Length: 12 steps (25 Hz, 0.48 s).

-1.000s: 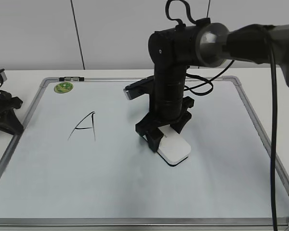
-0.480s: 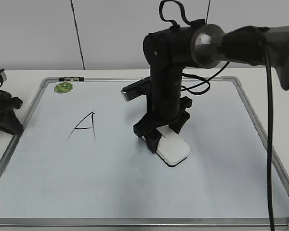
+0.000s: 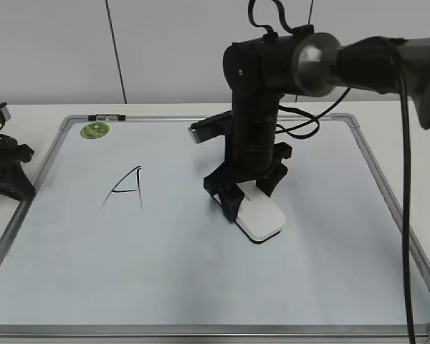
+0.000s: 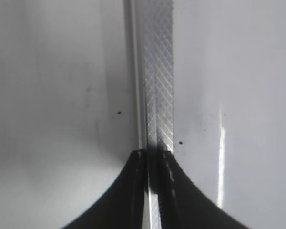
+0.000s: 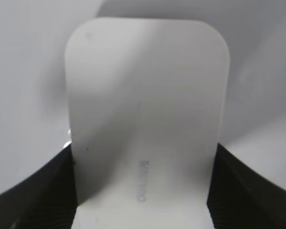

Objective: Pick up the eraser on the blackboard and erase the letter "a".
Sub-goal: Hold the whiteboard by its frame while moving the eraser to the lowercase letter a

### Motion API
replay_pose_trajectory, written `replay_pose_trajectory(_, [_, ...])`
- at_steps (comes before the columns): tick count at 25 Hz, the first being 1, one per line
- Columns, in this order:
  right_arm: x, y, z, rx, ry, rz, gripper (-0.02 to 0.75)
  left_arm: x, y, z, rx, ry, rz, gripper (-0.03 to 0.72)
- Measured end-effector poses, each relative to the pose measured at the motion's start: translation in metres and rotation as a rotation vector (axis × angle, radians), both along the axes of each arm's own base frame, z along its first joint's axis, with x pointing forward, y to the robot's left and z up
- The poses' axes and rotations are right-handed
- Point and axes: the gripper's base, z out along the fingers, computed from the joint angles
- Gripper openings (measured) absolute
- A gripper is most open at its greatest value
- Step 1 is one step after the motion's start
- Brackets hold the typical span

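Observation:
The white eraser (image 3: 261, 221) lies flat on the blackboard (image 3: 201, 287), right of its middle. My right gripper (image 3: 247, 197) is shut on the eraser's far end, pointing down. In the right wrist view the eraser (image 5: 145, 95), with small grey lettering, sits between the two black fingers of the right gripper (image 5: 144, 160). A tall capital "A" (image 3: 125, 190) is on the board's left part. No small letter "a" shows; the arm and the eraser hide the board beneath them. My left gripper (image 4: 155, 155) is shut and empty over the board's silver frame (image 4: 157, 71).
A round green sticker (image 3: 94, 130) sits at the board's far left corner. The left arm (image 3: 7, 172) rests off the board's left edge. A black cable (image 3: 405, 179) hangs over the board's right side.
My right gripper slid the eraser a little to the left and then back to the right on the board. The left arm has not moved.

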Motion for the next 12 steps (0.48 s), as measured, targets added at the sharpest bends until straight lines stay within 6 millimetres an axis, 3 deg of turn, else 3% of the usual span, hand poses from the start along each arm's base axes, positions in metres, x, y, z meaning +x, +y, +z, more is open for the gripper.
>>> replay_pose_trajectory(7, [0.024, -0.047, 0.001, -0.065, -0.042, -0.127, 0.538, 0.0, 0.0, 0.0, 0.001, 0.0, -0.001, 0.034])
replay_pose_trajectory(12, [0.028, -0.058, 0.002, -0.069, -0.05, -0.154, 0.538, 0.0, 0.0, 0.0, 0.003, 0.0, -0.002, 0.034])
